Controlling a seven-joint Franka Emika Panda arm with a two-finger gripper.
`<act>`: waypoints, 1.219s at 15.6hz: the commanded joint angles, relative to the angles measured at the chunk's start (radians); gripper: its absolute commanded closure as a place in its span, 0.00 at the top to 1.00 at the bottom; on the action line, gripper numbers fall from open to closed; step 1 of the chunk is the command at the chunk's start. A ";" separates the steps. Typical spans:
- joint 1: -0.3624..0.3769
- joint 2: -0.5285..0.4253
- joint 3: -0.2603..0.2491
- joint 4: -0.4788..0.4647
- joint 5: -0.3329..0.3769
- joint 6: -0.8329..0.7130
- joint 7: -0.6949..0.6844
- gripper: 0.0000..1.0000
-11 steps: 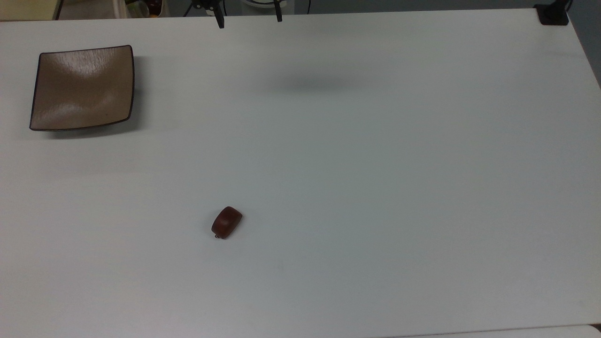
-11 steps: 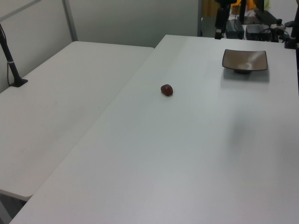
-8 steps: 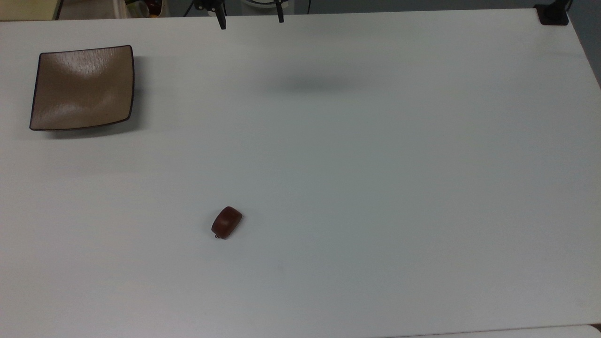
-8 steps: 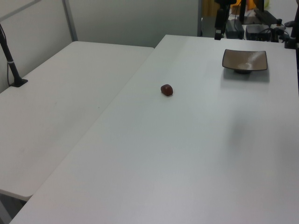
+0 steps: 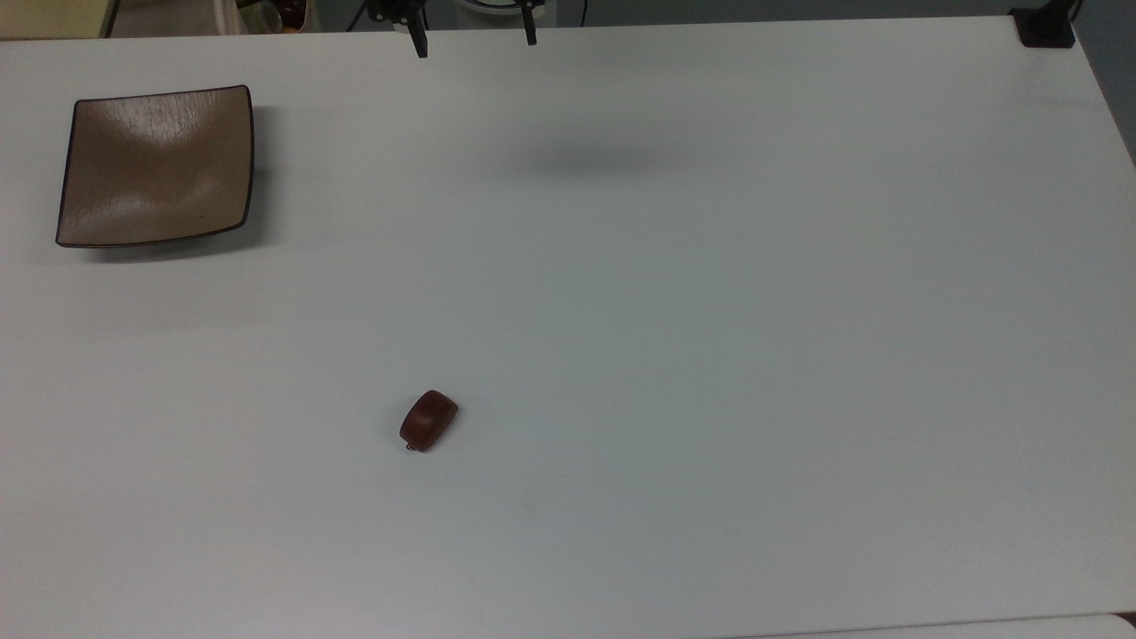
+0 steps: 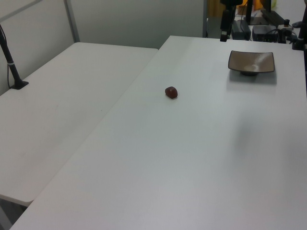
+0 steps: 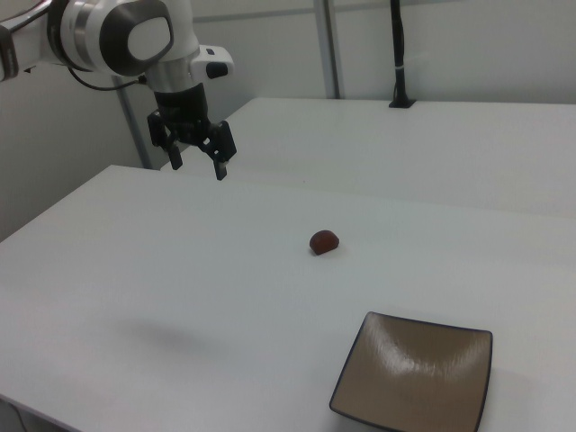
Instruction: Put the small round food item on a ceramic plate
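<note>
Well apart from spread fingers [image 7: 197,164], food item [image 7: 324,241].

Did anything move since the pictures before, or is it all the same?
Only a tiny bit. The gripper fingertips slid slightly further down in the top view, over the table's far edge, open and empty. The small round food item and the ceramic plate stayed where they were, far apart.
</note>
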 commanded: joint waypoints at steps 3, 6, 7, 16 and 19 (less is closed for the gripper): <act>0.020 0.027 -0.022 -0.034 0.013 0.101 -0.027 1.00; 0.020 0.051 -0.022 -0.029 0.016 0.173 -0.026 1.00; 0.018 0.056 -0.022 -0.029 0.017 0.196 -0.024 1.00; 0.013 0.220 -0.016 0.110 0.013 0.299 0.189 1.00; 0.012 0.292 -0.011 0.193 0.004 0.301 0.318 1.00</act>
